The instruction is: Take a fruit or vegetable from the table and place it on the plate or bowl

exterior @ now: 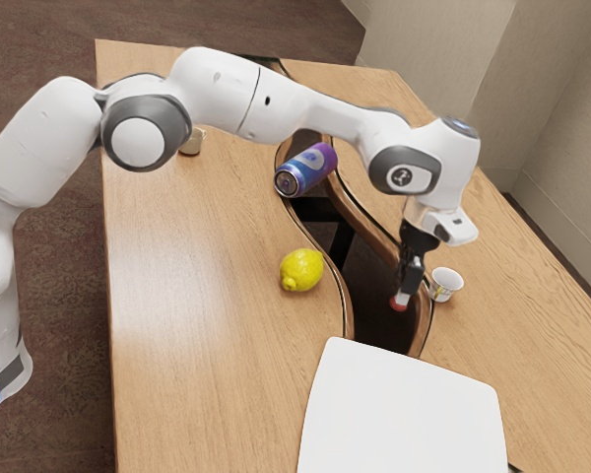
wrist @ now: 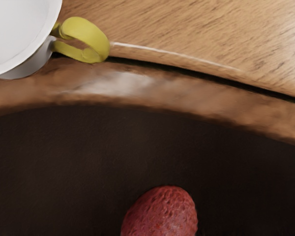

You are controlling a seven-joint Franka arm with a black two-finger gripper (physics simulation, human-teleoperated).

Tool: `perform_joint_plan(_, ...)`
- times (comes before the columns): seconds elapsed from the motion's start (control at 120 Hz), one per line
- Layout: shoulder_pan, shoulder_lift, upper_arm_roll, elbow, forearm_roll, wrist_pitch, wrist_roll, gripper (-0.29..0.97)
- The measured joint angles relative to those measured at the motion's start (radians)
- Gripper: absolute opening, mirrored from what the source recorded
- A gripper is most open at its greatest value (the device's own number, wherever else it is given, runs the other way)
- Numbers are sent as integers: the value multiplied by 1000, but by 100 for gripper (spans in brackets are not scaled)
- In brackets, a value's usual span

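Observation:
A small red strawberry (exterior: 401, 304) sits between the tips of my black gripper (exterior: 405, 295), which is shut on it above the dark curved gap (exterior: 374, 296) in the wooden table. In the wrist view the strawberry (wrist: 160, 212) hangs just under my hand over the dark gap. A yellow lemon (exterior: 302, 269) lies on the table to the exterior view's left of my gripper. The white square plate (exterior: 404, 414) lies at the table's near edge, below my gripper in the exterior view.
A white cup with a yellow handle (exterior: 445, 284) stands close to my gripper on the exterior view's right; in the wrist view the cup (wrist: 14, 34) sits at the gap's rim. A purple can (exterior: 305, 169) lies across the gap farther back. A small pale object (exterior: 190, 142) sits behind the arm.

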Motion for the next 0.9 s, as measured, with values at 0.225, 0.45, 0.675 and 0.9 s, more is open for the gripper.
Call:
perform_joint_plan(0.225, 0, 40, -6, 8, 9, 10, 15, 68)
perform_joint_plan(0.45, -1, 51, -21, 9, 11, 13, 26, 68)
perform_joint_plan(0.675, 0, 60, -23, 11, 12, 14, 32, 56)
perform_joint_plan(0.9, 0, 64, -22, 14, 16, 14, 26, 28)
